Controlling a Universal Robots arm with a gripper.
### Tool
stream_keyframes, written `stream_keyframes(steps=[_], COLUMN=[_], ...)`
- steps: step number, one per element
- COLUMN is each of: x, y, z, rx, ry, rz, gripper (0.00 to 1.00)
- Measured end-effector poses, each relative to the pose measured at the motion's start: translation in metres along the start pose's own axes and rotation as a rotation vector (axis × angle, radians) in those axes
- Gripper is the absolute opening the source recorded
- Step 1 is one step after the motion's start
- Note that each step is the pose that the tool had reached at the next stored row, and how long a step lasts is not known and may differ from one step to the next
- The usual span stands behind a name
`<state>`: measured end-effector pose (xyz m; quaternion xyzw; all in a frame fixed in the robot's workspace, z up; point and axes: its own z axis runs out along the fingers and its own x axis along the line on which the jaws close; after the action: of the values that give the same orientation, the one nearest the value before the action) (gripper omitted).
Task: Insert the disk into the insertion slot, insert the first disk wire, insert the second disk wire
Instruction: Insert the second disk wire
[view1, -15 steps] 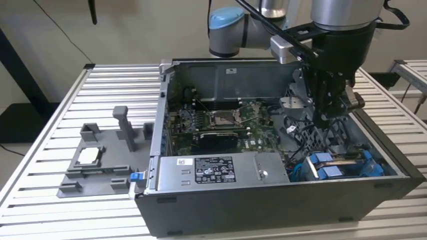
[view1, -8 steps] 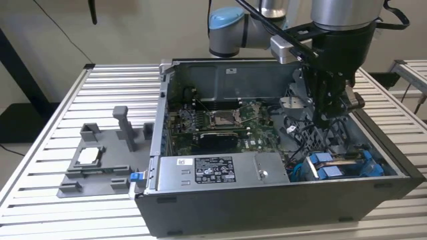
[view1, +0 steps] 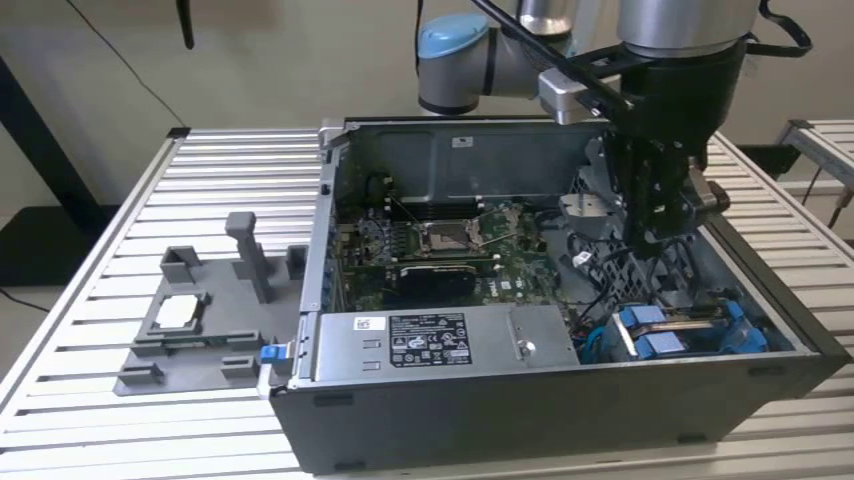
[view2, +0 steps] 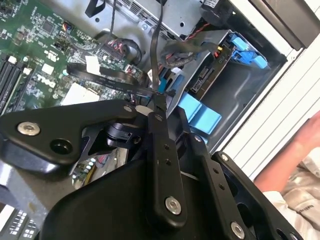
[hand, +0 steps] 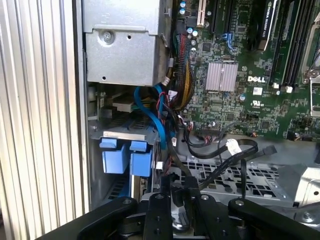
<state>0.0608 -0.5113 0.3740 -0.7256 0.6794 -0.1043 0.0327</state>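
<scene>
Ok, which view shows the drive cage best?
The second wrist view: the drive cage is near, with its blue tabs and wall plain. The first wrist view shows its tabbed end; the exterior view a corner, far off.

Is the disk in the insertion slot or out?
In. The disk sits inside the insertion slot, blue tabs outward; the end effector is part open at a black wire.

The computer case (view1: 561, 420) is lying open-side-up on the slatted table (view1: 120, 220). Inside the case, the motherboard (view1: 454, 250) is sitting toward the exterior view's left and the power supply (view1: 441, 340) is lying along the front wall. The insertion slot (view1: 694, 320) is occupying the case's front corner on the exterior view's right, with the disk (view2: 205, 75) sitting in it. The gripper (view1: 661, 240) is hanging inside the case above that corner, part open at a disk wire (view2: 156, 50). Outside the case, a fixture (view1: 200, 330) is resting on the exterior view's left.
</scene>
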Motion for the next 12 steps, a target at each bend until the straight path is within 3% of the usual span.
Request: stream_keyframes(steps=[1, 3, 7, 10, 11, 12], x=[-0.0019, -0.0056, -0.0077, -0.0077, -0.0078, -0.0078], y=[0.0001, 0.0006, 0.0013, 0.0014, 0.0015, 0.0015], z=[0.0002, 0.0004, 0.0015, 0.0017, 0.0019, 0.0022], rx=[-0.0004, 0.0009, 0.0022, 0.0021, 0.0021, 0.0021], ry=[0.0108, 0.0188, 0.0245, 0.0254, 0.0253, 0.0252], rz=[-0.003, -0.004, -0.006, -0.006, -0.006, -0.006], gripper=[0.26, 0.26, 0.26, 0.24, 0.17, 0.17])
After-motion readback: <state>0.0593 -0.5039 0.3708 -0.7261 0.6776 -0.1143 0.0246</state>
